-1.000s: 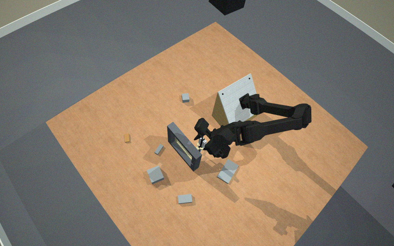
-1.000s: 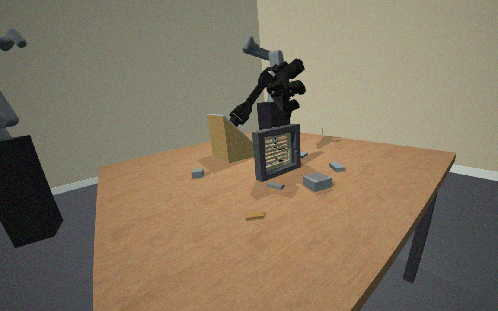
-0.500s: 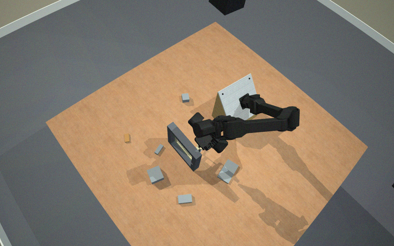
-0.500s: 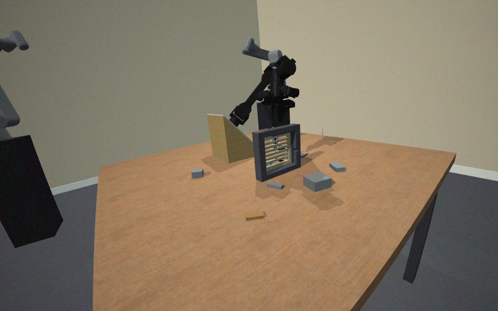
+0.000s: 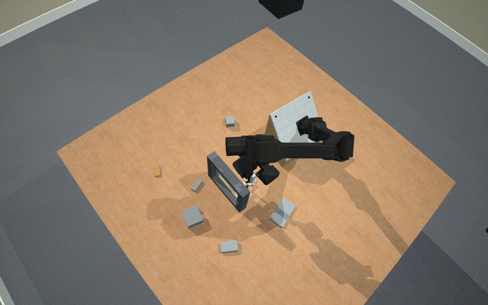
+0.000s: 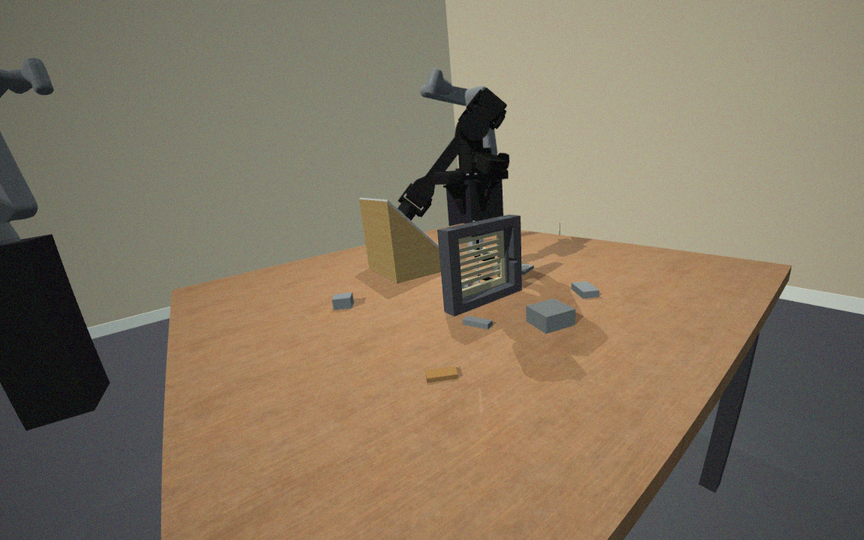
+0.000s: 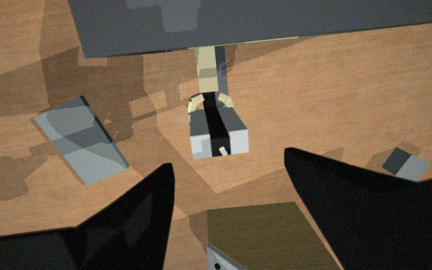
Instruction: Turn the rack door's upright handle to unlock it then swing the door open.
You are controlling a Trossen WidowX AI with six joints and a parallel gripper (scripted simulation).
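Observation:
The dark grey frame (image 5: 227, 171) (image 6: 449, 275) (image 7: 238, 22) stands upright on the table. The cream slatted door (image 5: 227, 185) (image 6: 503, 268) sits in it and looks closed. The handle (image 5: 253, 178) (image 7: 220, 131), with pale sides and a black middle strip, stands out from the door on the arm's side; it is mostly hidden behind the door in the exterior view. My gripper (image 5: 255, 176) (image 6: 474, 209) (image 7: 229, 163) is open and points down above the handle area. In the wrist view the handle shows between and ahead of the fingertips, with visible gaps to both; nothing is held.
The arm's wedge mount (image 5: 291, 117) (image 6: 381, 241) (image 7: 261, 229) stands behind the gripper. A flat grey block (image 5: 282, 212) (image 7: 82, 142) lies on the handle side. A small grey block (image 5: 229, 121) (image 6: 342, 301) (image 7: 407, 165), more grey blocks and an orange block (image 5: 157, 170) (image 6: 442, 373) lie around the frame.

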